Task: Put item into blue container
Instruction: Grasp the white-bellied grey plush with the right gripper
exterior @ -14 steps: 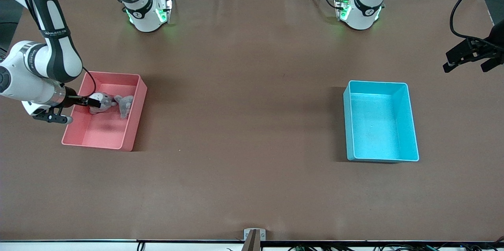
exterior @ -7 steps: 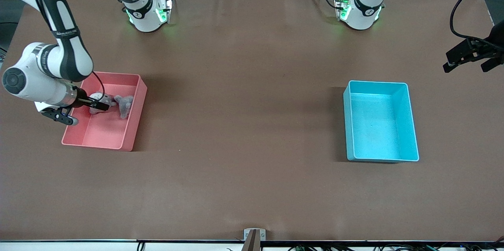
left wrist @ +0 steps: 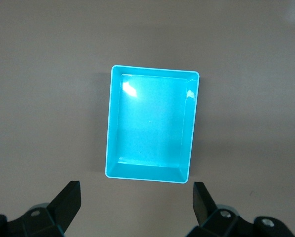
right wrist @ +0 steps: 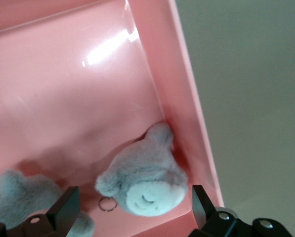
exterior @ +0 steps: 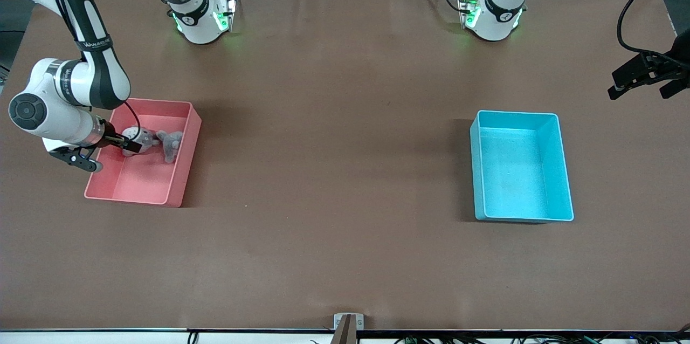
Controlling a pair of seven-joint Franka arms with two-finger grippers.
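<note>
A grey plush toy (exterior: pixel 141 138) with a white face lies in the pink bin (exterior: pixel 180 171) at the right arm's end of the table. My right gripper (exterior: pixel 132 145) is above the toy in that bin and open. Its fingers stand wide above the toy's head (right wrist: pixel 145 180) without touching it, and a small key ring (right wrist: pixel 106 204) lies by the head. The blue container (exterior: pixel 474 171) stands empty toward the left arm's end. My left gripper (exterior: pixel 644 77) waits high in the air, open and holding nothing. In the left wrist view the blue container (left wrist: pixel 152 123) lies below that gripper (left wrist: pixel 136 205).
More grey plush (right wrist: pixel 19 197) lies beside the head in the pink bin (right wrist: pixel 187 98). Bare brown table (exterior: pixel 334 160) spans the wide gap between the two bins. The arms' bases (exterior: pixel 202 15) stand along the table's edge farthest from the front camera.
The right arm's wrist has shifted a little over the pink bin's edge, and its gripper has stayed at the plush toy. The left arm has not moved.
</note>
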